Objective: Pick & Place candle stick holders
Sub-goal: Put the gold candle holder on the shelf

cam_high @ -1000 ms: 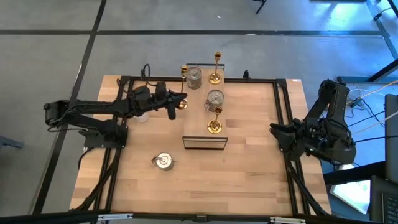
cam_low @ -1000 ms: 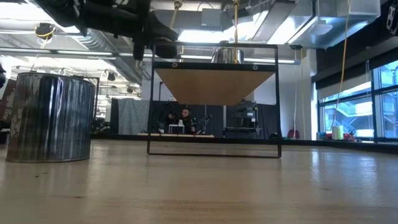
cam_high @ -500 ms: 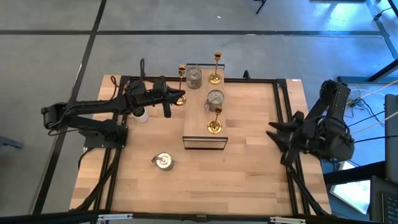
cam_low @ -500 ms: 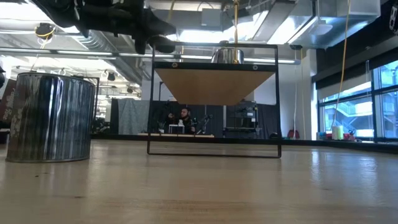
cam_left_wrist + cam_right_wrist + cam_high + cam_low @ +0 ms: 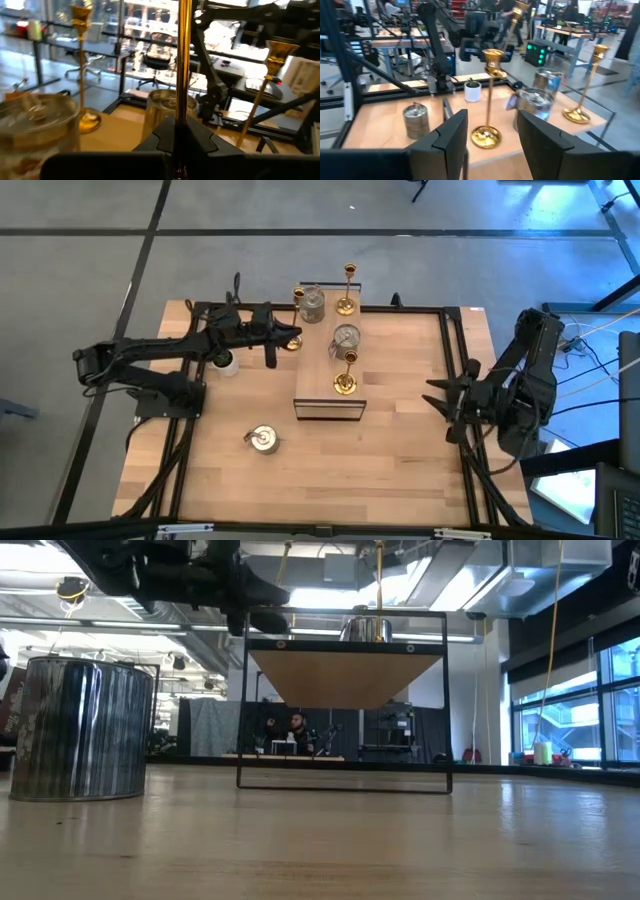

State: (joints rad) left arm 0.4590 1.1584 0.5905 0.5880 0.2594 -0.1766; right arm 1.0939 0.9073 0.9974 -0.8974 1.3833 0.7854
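My left claw (image 5: 285,340) pinches a slim gold candlestick (image 5: 182,60) by its stem, lifted above the counter's (image 5: 400,460) far left part, beside the raised shelf (image 5: 318,380) carrying the other holders. My right claw (image 5: 437,393) hangs spread at the counter's right edge.

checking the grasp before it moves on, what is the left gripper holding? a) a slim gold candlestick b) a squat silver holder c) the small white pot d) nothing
a: in the left wrist view the left gripper is shut on a slim gold candlestick.
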